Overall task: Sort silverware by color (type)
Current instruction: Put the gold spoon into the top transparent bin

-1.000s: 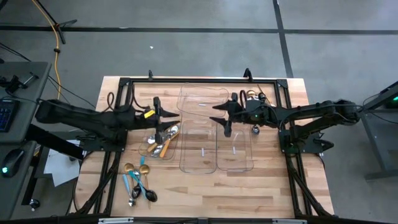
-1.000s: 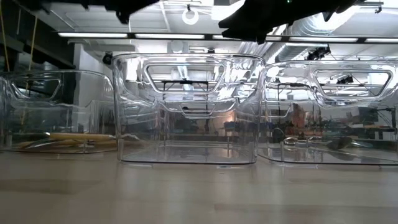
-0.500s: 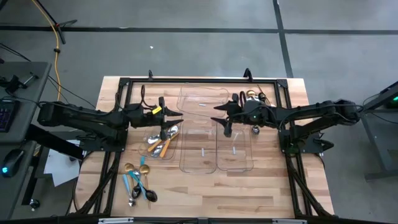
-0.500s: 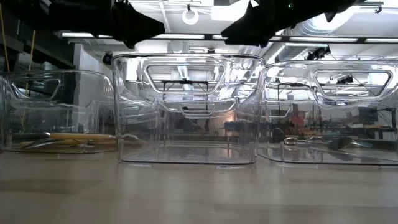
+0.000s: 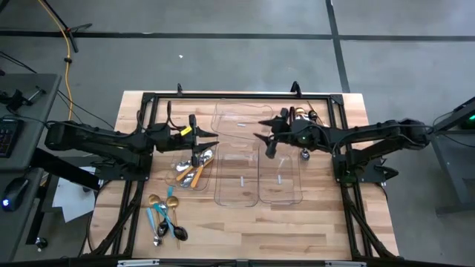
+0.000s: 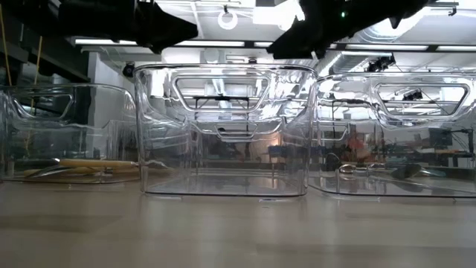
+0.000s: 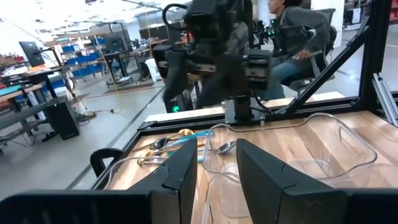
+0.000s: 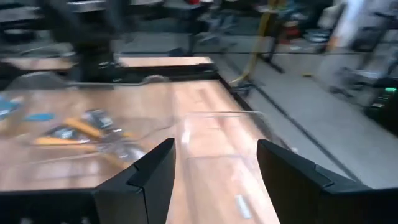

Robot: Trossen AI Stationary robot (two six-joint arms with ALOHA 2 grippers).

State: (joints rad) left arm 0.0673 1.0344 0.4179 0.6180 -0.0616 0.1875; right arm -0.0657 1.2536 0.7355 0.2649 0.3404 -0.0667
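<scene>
Gold and orange-handled silverware (image 5: 194, 167) lies in the left clear tray (image 5: 181, 180); it also shows in the low view (image 6: 82, 164) and the right wrist view (image 8: 81, 129). Several loose pieces of silverware (image 5: 165, 216), gold, teal and light-blue, lie on the table near its front left. My left gripper (image 5: 214, 143) hangs level above the left tray's right side, its fingers (image 7: 186, 171) open by a narrow gap with nothing between them. My right gripper (image 5: 258, 133) hovers half open above the middle and right trays, holding nothing (image 8: 214, 168).
An empty middle tray (image 5: 236, 194) and right tray (image 5: 280, 196) stand side by side, and another clear tray (image 5: 241, 111) sits behind them. A black frame (image 5: 223, 96) borders the table. A seated person (image 7: 298, 37) is beyond the table's right side.
My left gripper has come down a little over the left tray and swung slightly to the right, then kept still. My right gripper has turned slightly at the wrist while hovering in place. Both have stayed open.
</scene>
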